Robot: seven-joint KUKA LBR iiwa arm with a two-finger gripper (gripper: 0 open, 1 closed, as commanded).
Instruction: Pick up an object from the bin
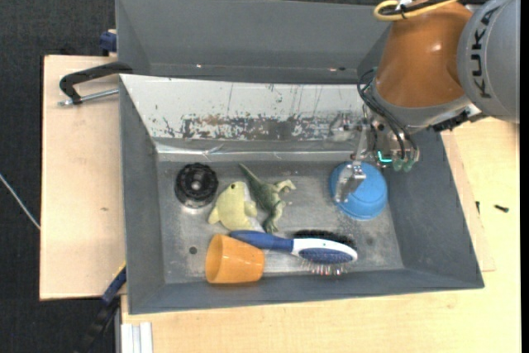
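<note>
Gripper [357,176] stood low over the blue cup [365,197] at the right of the bin [139,202]; its opening could not be told.

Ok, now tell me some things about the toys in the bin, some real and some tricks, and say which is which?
1. The orange cup lies on its side beside the brush. True.
2. The brush is red. False: it has a blue handle and a white head.
3. The green dinosaur lies right next to the pale yellow toy. True.
4. The robot arm comes down over the black round thing. False: it comes down over the blue cup on the right side of the bin; the black thing sits far off on the left.
</note>
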